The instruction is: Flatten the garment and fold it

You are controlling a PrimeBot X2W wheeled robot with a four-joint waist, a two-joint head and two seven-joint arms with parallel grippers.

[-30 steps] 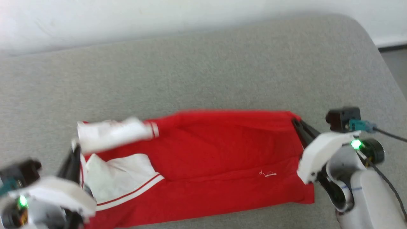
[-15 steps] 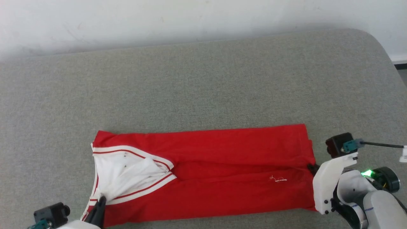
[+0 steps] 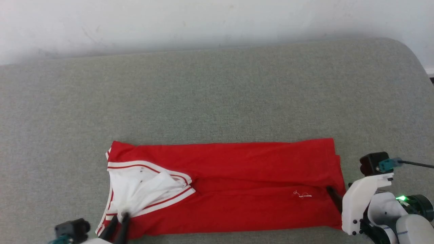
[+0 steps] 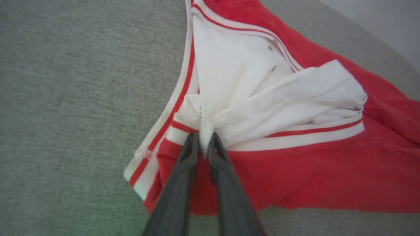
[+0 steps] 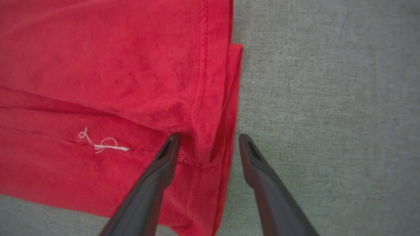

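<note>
The garment lies on the grey surface as a long red band folded lengthwise, its white sleeve with striped trim bunched at the left end and a small white emblem near the right end. At that sleeve, my left gripper has its fingers close together with a tuft of white sleeve fabric pinched between the tips. My right gripper is at the right hem and stands open. One finger rests on the red cloth and the other over the bare surface, straddling the folded hem edge.
The grey padded surface stretches wide behind the garment up to a white wall. Its rounded corner drops off at the far right. My right arm's white housing and a cable sit at the lower right.
The head camera has shifted. The garment, held up mid-fold a second ago, now lies flat as a band. My right gripper has opened off the hem; the left fingers have parted a little.
</note>
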